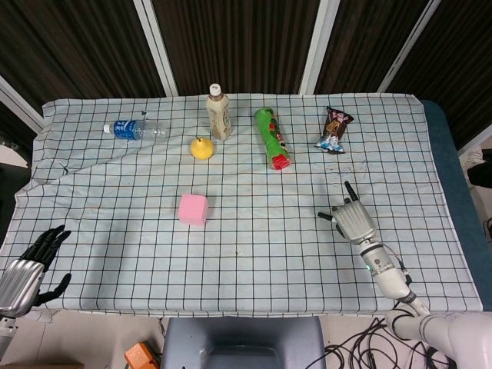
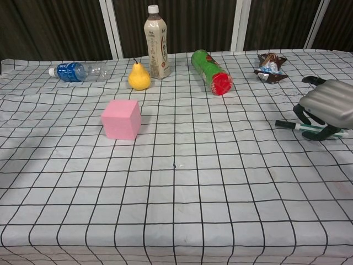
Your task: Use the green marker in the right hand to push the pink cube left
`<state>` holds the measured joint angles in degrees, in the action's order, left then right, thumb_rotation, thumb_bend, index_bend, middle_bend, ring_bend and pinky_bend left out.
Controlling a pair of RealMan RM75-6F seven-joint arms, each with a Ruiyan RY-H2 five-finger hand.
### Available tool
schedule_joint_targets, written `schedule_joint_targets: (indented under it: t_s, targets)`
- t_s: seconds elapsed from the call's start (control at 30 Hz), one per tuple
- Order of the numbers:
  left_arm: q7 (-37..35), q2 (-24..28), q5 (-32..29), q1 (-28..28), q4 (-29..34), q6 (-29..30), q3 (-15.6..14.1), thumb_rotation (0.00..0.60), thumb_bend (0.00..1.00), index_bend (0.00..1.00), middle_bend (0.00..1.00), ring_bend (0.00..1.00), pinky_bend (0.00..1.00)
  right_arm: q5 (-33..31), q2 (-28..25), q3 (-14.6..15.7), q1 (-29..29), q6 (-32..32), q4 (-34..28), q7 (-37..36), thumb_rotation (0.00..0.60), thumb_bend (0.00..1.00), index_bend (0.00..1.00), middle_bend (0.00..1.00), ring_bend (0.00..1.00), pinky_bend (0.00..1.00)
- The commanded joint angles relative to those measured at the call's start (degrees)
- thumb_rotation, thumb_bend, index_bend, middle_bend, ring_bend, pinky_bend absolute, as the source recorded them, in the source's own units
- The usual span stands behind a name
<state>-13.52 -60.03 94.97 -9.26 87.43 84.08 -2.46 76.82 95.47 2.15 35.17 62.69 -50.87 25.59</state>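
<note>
The cube [image 1: 193, 209] sits on the table [image 1: 254, 254], left of the middle, well apart from the right hand [image 1: 353, 219]. That hand is near the right edge with its fingers wrapped around the marker [image 2: 300, 126]. The left hand [image 1: 24, 267] is by the front left corner, holding nothing, fingers apart. The cube looks light and stiff. Push low on its flat right side so it slides.
</note>
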Motion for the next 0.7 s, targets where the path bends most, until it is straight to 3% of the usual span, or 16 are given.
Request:
schedule_joint_targets:
  t_s: [0.03, 0.17, 0.37, 0.5, 0.6, 0.7]
  targets:
    - [-0.1, 0.0, 0.2, 0.0, 0.0, 0.1, 0.0, 0.6, 0.4, 0.0, 0.0, 0.0, 0.24, -0.8, 0.0, -0.8, -0.5, -1.9, -0.3, 0.3, 0.6, 0.5, 0.69, 0.66, 0.42, 0.13]
    - [0.1, -0.1, 0.6, -0.1, 0.0, 0.0, -0.2, 0.6, 0.41, 0.0, 0.0, 0.0, 0.24, -1.4, -1.5, -1.7, -1.1, -2.6, -2.7, 0.8, 0.6, 0.5, 0.5, 0.52, 0.36, 0.1]
    - [0.6, -0.1, 0.8, -0.1, 0.2, 0.2, -0.3, 0.6, 0.4, 0.0, 0.0, 0.0, 0.24, -1.4, -6.7, -2.4, -3.2, 0.1, -10.7, 2.5, 0.6, 0.5, 0.27, 0.42, 0.31, 0.06]
    - [0.7, -0.1, 0.9, 0.1, 0.3, 0.6, -0.3, 0.6, 0.4, 0.0, 0.0, 0.0, 0.24, 0.2, -13.0, -2.0, -6.8, 6.4, -20.7, 3.1, 0.6, 0.5, 0.24, 0.38, 0.29, 0.05]
    - [1.0, -0.2, 1.0, 0.3, 0.3, 1.0, -0.3, 0.6, 0.4, 0.0, 0.0, 0.0, 0.24, 1.4, -19.2, -0.7, -11.5, 13.0, -31.4, 2.7, 0.6, 0.49, 0.17, 0.31, 0.21, 0.02]
    - [1.9, -0.5, 1.1, 0.6, 0.4, 1.6, -0.2, 0.6, 0.4, 0.0, 0.0, 0.0, 0.24, 1.7, -25.4, 2.6, -18.4, 20.1, -42.4, 2.1, 0.6, 0.42, 0.04, 0.13, 0.05, 0.0]
